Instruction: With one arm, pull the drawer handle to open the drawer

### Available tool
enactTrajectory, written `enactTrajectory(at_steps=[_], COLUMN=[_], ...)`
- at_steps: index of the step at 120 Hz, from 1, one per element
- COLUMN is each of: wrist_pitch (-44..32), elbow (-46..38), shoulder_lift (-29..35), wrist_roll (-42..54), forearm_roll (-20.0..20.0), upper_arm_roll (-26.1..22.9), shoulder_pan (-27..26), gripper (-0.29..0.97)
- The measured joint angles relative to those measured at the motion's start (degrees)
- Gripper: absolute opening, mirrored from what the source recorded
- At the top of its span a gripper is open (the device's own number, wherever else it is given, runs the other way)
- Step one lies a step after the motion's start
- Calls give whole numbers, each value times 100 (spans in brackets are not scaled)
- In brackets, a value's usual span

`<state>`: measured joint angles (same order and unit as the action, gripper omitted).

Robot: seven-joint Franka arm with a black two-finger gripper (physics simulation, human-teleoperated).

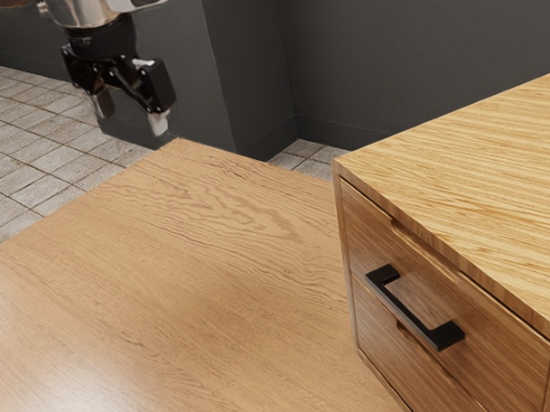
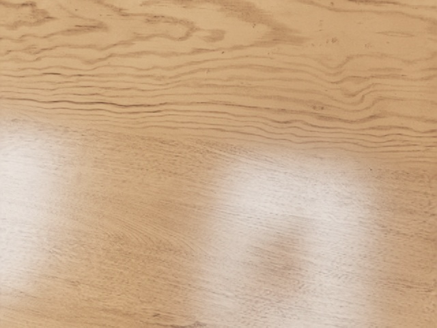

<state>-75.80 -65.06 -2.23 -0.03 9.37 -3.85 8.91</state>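
Observation:
A wooden cabinet (image 1: 475, 177) stands at the exterior view's right, its drawer front (image 1: 408, 265) facing the table and flush with the cabinet. A black bar handle (image 1: 414, 307) runs across that front. My gripper (image 1: 131, 111) hangs high at the upper left, far from the handle, above the table's far edge. Its two fingers (image 1: 158, 121) point down, stand apart and hold nothing. Beneath my hand, the wrist view looks onto bare wood grain of the table (image 2: 218, 102).
The wooden table top (image 1: 182, 284) stretches from the lower left to the cabinet's foot. A tiled floor (image 1: 33, 152) lies beyond its far edge, and a dark wall corner (image 1: 252, 79) rises behind.

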Motion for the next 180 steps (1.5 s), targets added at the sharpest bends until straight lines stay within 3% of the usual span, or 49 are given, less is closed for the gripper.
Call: enactTrajectory(at_steps=[28,50,57,66,76,97,128,146,180], wrist_pitch=[99,196,349,402,7,-1508,-2977,-3524,-4243], elbow=[18,-308,-401,-1297,-2630,-4232,-4975,-5076,-5092], shoulder_lift=[-229,-250,-147,491,1437,2250,2795,2789,2522], wrist_roll=[-10,-11,-10,31,343,1818,3875,4903,6341], forearm_roll=[50,-95,-87,-61,-48,47,347,404,419], upper_arm_roll=[0,5,20,49,131,496,503,502,502], shoulder_pan=[-984,-913,-1110,-1615,-2063,-2532,-3229,-3638,-3944], gripper=[68,68,68,68,68,68,68,68,68])
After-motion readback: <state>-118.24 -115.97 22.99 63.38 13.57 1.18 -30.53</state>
